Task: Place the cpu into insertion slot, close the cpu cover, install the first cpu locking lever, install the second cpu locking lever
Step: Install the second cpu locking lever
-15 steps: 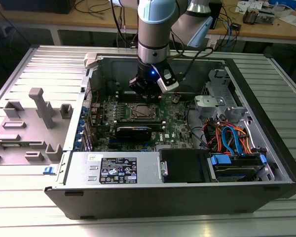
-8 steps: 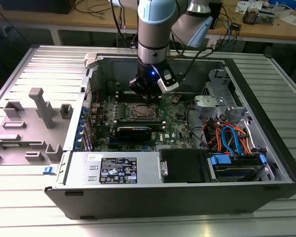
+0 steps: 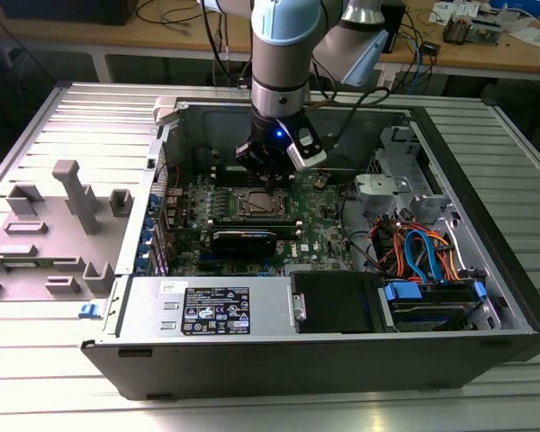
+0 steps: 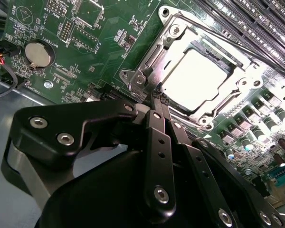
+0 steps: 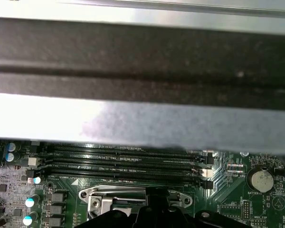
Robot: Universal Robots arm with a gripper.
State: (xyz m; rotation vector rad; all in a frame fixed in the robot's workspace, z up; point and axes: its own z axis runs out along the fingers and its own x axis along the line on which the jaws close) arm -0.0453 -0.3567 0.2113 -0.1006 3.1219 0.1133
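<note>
One gripper point(image 4: 160, 102), fingers pressed together w/ nothing between, tip at the cpu cover point(image 4: 154, 66) edge; we see cpu point(image 4: 197, 78) just beyond.

Workshop or electronics lab: opened computer case point(image 3: 486, 261) on a ribbed metal bench point(image 3: 63, 144), cable-strewn wooden worktables point(image 3: 522, 56) behind.

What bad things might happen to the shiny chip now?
1. The end effector sits right at the edge of the cover, which lies closed around the cpu. A crooked push might scrape the frame or the green board.
2. The memory slots run close beside the socket, so the arm could bump them.
</note>
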